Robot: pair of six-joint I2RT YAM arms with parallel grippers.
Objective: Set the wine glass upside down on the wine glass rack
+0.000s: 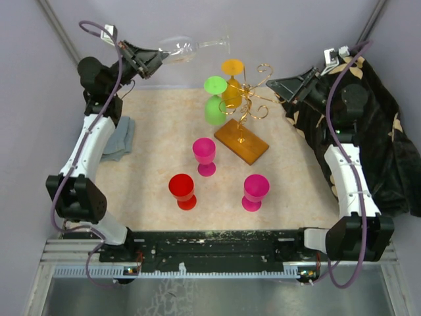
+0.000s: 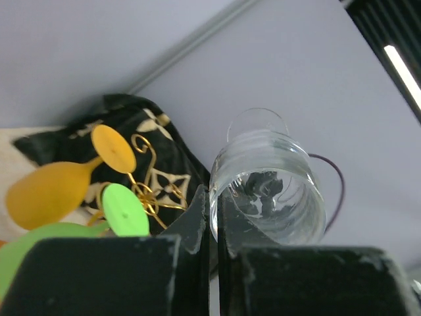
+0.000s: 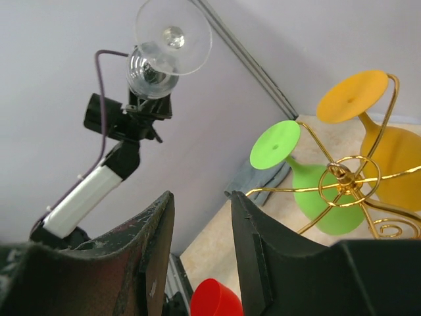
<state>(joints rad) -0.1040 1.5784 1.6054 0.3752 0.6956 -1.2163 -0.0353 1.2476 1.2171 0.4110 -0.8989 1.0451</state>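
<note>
The clear wine glass (image 1: 181, 49) is held high at the back left, lying sideways with its foot toward the right. My left gripper (image 1: 148, 60) is shut on its rim; in the left wrist view the glass wall (image 2: 270, 178) is pinched between the fingers (image 2: 197, 217). The wine glass rack (image 1: 248, 99), gold wire on an amber base, stands mid-table with a green glass (image 1: 215, 99) and an orange glass (image 1: 231, 82) hanging upside down. My right gripper (image 1: 279, 84) hovers just right of the rack, open and empty (image 3: 200, 201). The right wrist view also shows the clear glass (image 3: 164, 46) and the rack (image 3: 345, 178).
Two magenta glasses (image 1: 204, 155) (image 1: 255, 191) and a red glass (image 1: 183, 191) stand upright in front of the rack. A grey cloth (image 1: 120, 138) lies at the left edge. A black patterned cloth (image 1: 381, 131) drapes the right side.
</note>
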